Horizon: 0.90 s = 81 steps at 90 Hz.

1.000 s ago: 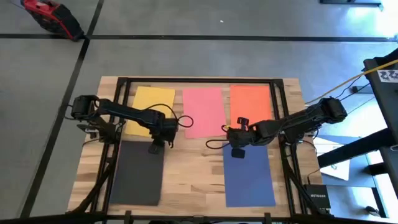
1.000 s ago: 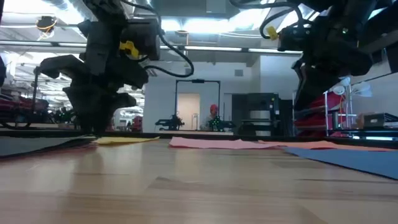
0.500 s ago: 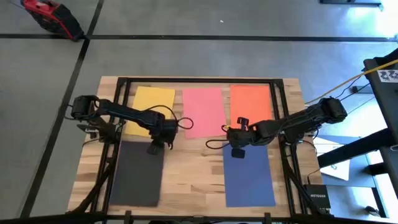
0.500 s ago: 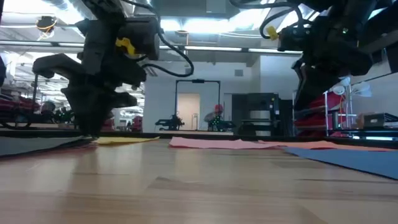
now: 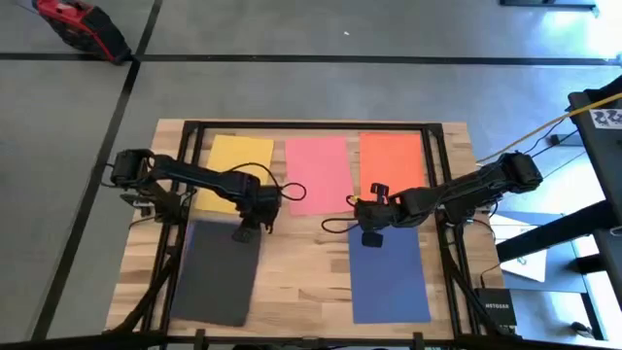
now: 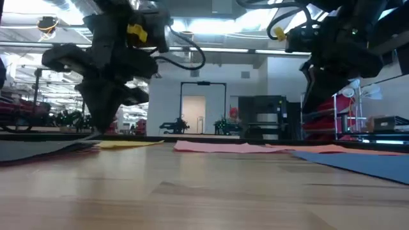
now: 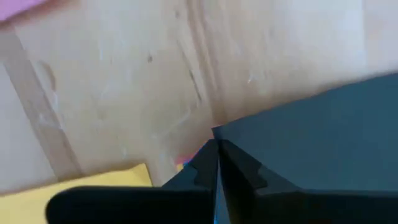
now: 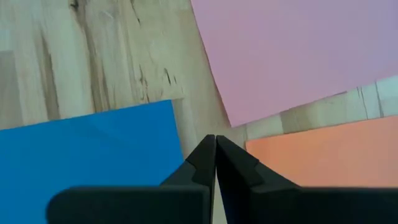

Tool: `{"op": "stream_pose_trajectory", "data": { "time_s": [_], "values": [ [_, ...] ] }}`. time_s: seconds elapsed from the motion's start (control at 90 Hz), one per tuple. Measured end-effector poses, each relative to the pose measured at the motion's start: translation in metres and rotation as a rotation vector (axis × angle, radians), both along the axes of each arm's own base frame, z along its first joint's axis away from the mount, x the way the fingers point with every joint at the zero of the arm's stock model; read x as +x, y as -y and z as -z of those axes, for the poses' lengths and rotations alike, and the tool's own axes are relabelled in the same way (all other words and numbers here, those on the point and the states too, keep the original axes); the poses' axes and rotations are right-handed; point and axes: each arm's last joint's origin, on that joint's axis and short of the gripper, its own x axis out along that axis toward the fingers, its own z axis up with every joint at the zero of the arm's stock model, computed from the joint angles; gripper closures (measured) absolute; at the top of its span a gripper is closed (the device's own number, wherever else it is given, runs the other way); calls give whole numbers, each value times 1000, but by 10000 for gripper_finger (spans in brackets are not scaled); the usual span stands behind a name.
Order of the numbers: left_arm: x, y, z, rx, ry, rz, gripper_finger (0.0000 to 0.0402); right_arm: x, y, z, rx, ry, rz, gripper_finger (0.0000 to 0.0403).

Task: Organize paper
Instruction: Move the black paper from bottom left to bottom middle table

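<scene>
**A:** On the wooden table, five sheets of paper, with more beneath the black one. Far row: yellow sheet, pink sheet, orange sheet, side by side with narrow gaps. Near row: black sheet on the left, dark blue sheet on the right, well apart.

**B:** Grippers?

**A:** Left gripper sits at the black sheet's far right corner. Its wrist view shows the fingers pressed together right at that corner; whether the paper is pinched between them I cannot tell. That sheet lies slightly skewed to the table's edges. Right gripper rests at the dark blue sheet's far left corner, fingers likewise closed tight, and again no grip on the paper is visible.

**B:** Progress?

**A:** Judging by the layout, early. Only the black sheet is on a pile, the other four separate. If a single stack is wanted, those four remain to be brought together with it. The black sheet looks to be the one in hand; the far row appears untouched.
</scene>
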Motion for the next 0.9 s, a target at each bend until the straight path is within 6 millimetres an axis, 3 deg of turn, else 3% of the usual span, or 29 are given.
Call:
{"op": "stream_pose_trajectory", "data": {
  "time_s": [0.356, 0.678, 0.9],
  "values": [
    [18, 0, -5, -14, 146, -56, 401, 0, 0, 0, 0, 0, 0, 403],
    [42, 2, 18, -134, 151, -207, 401, 0, 0, 0, -2, -2, -4, 403],
    [68, 2, -3, -126, 231, -149, 401, 0, 0, 0, -5, -5, -10, 403]
  ]
}}
